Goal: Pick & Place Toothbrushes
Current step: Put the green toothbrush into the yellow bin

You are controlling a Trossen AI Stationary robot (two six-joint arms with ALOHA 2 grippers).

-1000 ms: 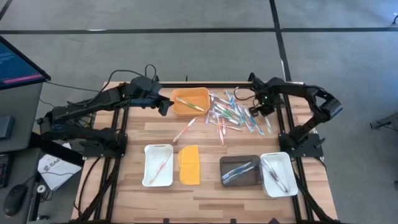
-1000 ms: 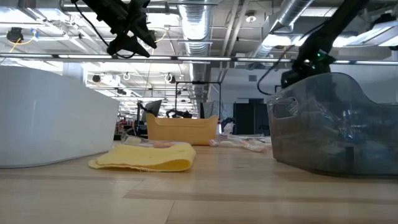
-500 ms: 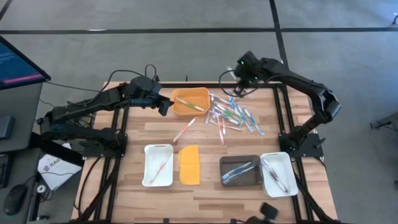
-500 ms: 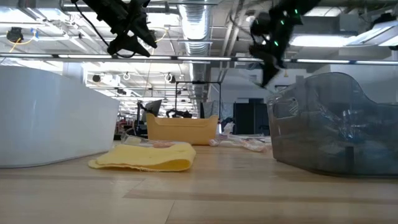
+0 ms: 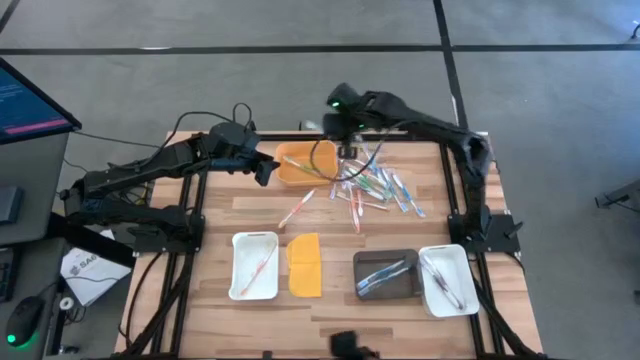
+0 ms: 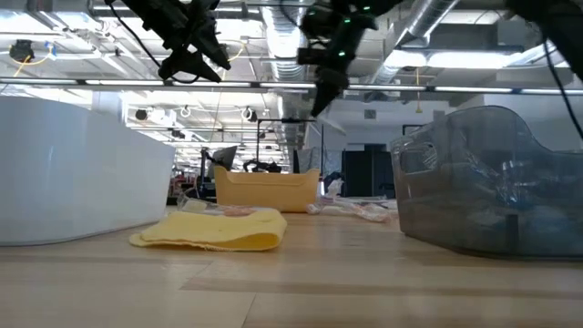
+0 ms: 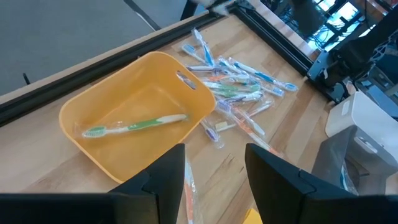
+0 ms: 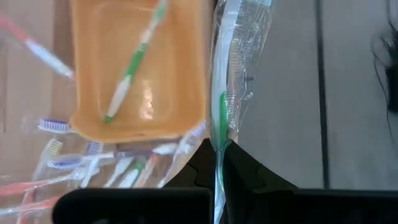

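Wooden slatted worktop [image 5: 330, 215] on grey floor; an open ceiling of pipes and ducts shows beyond in the low view. The right end effector [image 5: 345, 150] hangs over the far rim of the orange tub [image 5: 306, 163], clenched on a green toothbrush in a clear crinkly wrapper [image 8: 225, 93]; its lower end is cut off between the fingers. Just beside it lies the loose pile of toothbrushes [image 5: 378, 185]. The left end effector [image 7: 214, 180] is released, above the tub's other side, where one green toothbrush [image 7: 134, 126] lies inside. Contents of the smoky grey bin [image 6: 487, 182] are hard to make out.
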